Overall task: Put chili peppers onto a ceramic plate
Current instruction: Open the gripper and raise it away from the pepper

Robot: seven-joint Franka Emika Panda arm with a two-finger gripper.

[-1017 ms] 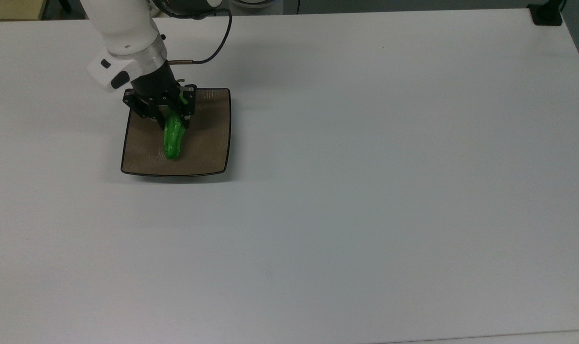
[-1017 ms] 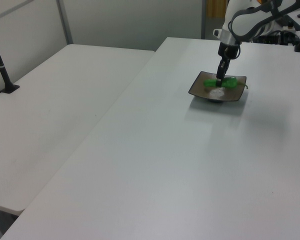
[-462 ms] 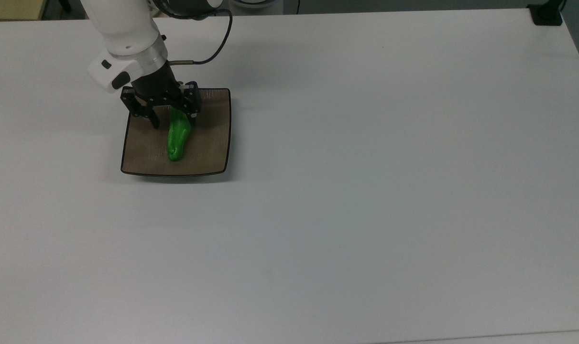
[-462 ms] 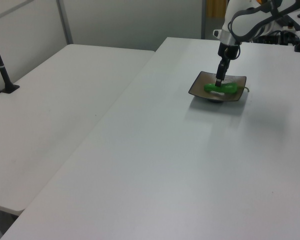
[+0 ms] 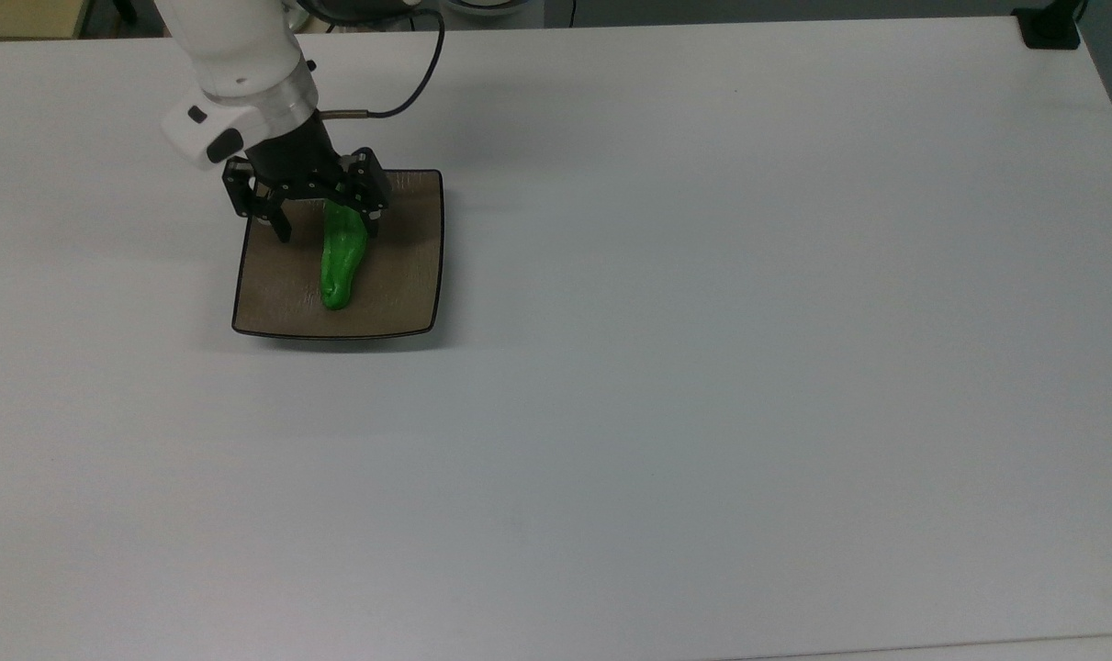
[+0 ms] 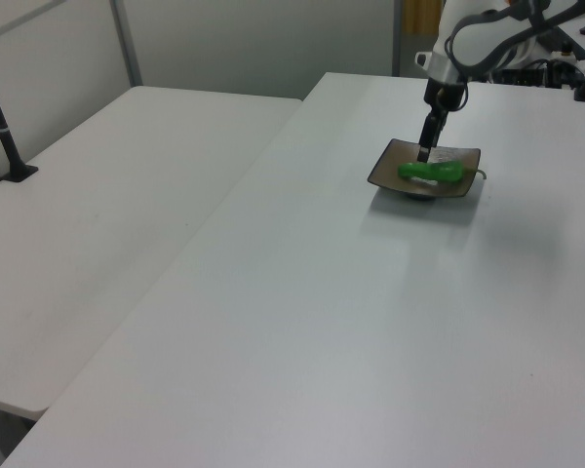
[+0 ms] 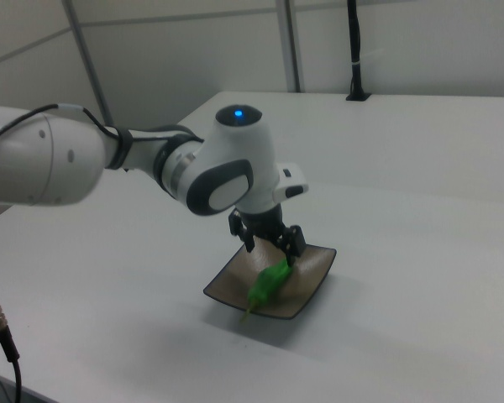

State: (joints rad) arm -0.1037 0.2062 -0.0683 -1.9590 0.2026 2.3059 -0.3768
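Now the chili pepper [image 5: 339, 262] lies flat on the ceramic plate [image 5: 409, 285]; the gripper [image 5: 326, 220] hangs over its middle, jaws spread and empty. You're at release, I judge: next, lift straight up without clipping the pepper.

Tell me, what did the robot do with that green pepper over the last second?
The pincer let go of the chili pepper: a second ago it was shut on the pepper's middle, now its fingers stand spread and it has lifted a little, toward the top view's top. The pepper settled flat on the ceramic plate, its tip barely shifting. The plate stayed where it was on the white table.
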